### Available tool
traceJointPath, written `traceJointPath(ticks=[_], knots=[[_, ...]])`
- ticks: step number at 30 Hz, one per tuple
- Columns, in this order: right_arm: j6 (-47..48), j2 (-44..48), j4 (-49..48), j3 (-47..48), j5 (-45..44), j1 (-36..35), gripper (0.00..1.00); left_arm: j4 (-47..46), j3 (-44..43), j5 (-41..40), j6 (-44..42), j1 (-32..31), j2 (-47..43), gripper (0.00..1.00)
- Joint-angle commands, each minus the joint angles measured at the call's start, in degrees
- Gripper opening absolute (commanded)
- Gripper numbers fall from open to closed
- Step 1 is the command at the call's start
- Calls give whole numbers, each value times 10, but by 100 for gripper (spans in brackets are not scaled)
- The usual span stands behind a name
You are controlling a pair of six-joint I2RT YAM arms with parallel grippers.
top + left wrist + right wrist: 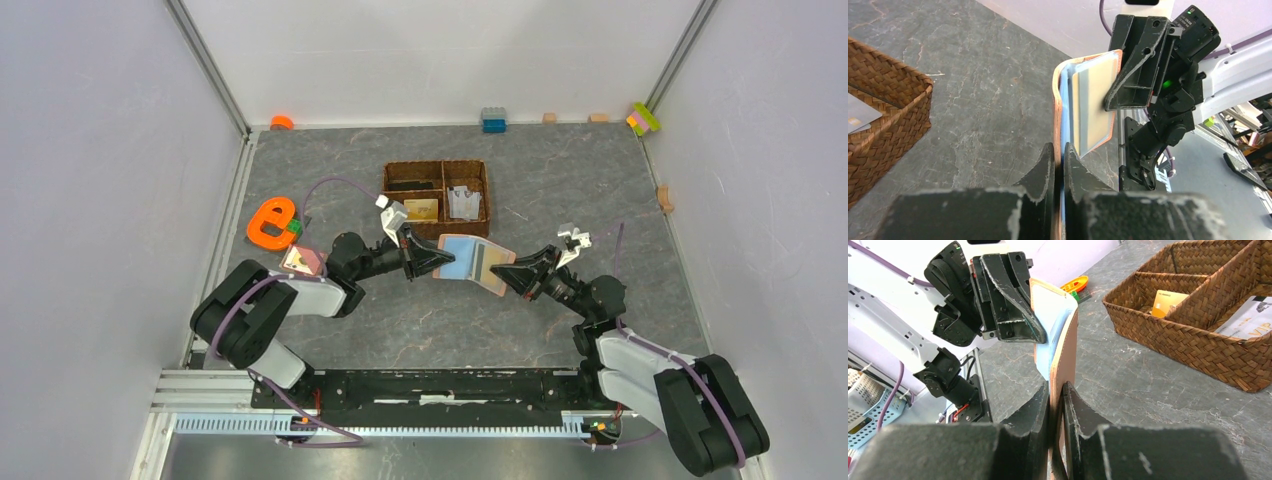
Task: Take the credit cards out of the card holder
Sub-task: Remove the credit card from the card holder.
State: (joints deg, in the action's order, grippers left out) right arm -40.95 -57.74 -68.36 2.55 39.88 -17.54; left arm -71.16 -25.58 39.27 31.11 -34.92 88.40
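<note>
Spanning the gap between the two grippers, just ahead of the arm bases, the card holder (474, 262) is spread open: salmon-pink outside, pale blue lining, with a tan card (1093, 110) tucked in a pocket. The left gripper (435, 262) is pinched tight on its left flap and the right gripper (512, 276) on its right flap. A pink and cream object lies beside the left arm. Just behind the holder stands a woven basket (386, 195), with a gold card (421, 210) in its near-left compartment. Farther left lies an orange toy (270, 222), and a blue block (493, 121) sits by the back wall.
</note>
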Motion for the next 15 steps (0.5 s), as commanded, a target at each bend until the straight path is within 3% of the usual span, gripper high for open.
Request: traceJointPath(ticks=[1,5,15], knots=[[23,2,-4,25,-18,2,0,-51,-26,39,3,-12,16,3],[36,-1,15,28,-29,1,0,-103,-33,67,29,-27,39,2],[18,-19,-16,28,-15,1,0,-71,-59,58,20,-48,50,2]])
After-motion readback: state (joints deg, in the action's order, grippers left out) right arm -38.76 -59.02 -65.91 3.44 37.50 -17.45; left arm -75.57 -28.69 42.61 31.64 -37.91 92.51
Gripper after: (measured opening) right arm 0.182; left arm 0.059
